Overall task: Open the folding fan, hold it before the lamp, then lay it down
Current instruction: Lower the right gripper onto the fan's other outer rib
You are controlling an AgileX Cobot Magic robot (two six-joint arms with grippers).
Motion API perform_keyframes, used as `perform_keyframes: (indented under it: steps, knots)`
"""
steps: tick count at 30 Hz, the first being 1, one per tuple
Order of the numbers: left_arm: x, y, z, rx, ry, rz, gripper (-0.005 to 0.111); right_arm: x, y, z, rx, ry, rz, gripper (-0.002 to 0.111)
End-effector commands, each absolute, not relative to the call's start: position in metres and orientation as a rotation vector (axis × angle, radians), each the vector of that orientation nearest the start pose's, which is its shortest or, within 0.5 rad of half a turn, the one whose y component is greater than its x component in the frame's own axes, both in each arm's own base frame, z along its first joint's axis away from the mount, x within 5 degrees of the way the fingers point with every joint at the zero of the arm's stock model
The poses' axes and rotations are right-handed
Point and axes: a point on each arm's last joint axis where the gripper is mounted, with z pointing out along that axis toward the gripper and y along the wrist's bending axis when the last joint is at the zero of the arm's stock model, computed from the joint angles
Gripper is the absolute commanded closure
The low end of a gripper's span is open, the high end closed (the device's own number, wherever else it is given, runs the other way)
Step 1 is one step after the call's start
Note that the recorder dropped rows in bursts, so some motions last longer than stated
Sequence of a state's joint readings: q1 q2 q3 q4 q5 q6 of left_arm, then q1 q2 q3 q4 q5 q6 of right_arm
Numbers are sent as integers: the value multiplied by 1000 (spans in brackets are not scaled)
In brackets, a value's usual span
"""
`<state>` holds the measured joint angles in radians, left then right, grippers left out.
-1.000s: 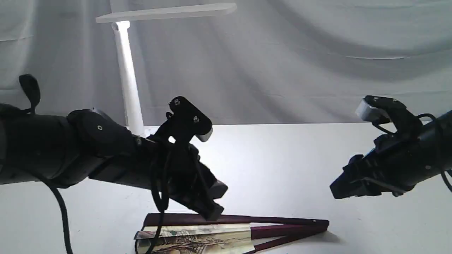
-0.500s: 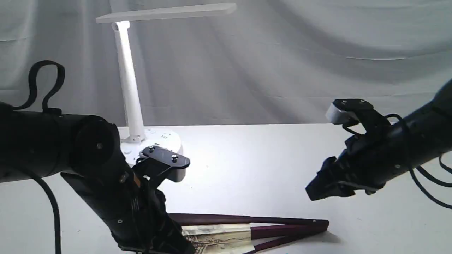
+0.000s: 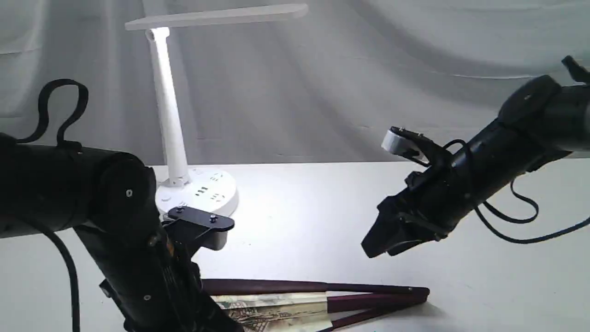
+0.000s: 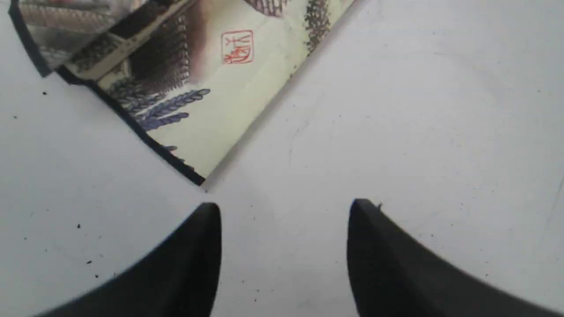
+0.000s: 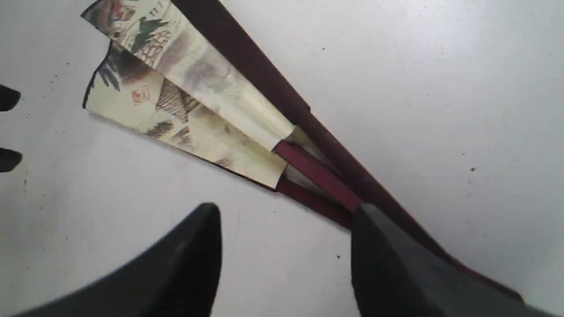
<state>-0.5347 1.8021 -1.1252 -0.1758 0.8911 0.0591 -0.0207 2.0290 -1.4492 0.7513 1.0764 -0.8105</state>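
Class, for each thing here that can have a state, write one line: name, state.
folding fan, partly open, flat on the table
lamp, upright, seems lit
left pincer, open, empty
right pincer, open, empty

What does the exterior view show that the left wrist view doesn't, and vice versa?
Only the exterior view: the lamp, the right gripper, and the maroon ribs of the folding fan. Only the left wrist view: a red seal on the fan's leaf and the left gripper, open above bare table. Both: the fan's painted leaf lying on the white table.
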Motion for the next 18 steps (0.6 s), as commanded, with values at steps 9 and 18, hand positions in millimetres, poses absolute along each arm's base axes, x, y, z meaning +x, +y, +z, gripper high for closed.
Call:
perform_keyframes:
  steps: [9, 18]
  knots:
    - [297, -158, 182, 468, 2978, -363, 63, 439, 53, 145, -652, 2581, 948, 62]
    - [300, -159, 182, 520, 2928, -357, 63, 442, 68, 113, -679, 2526, 1083, 62]
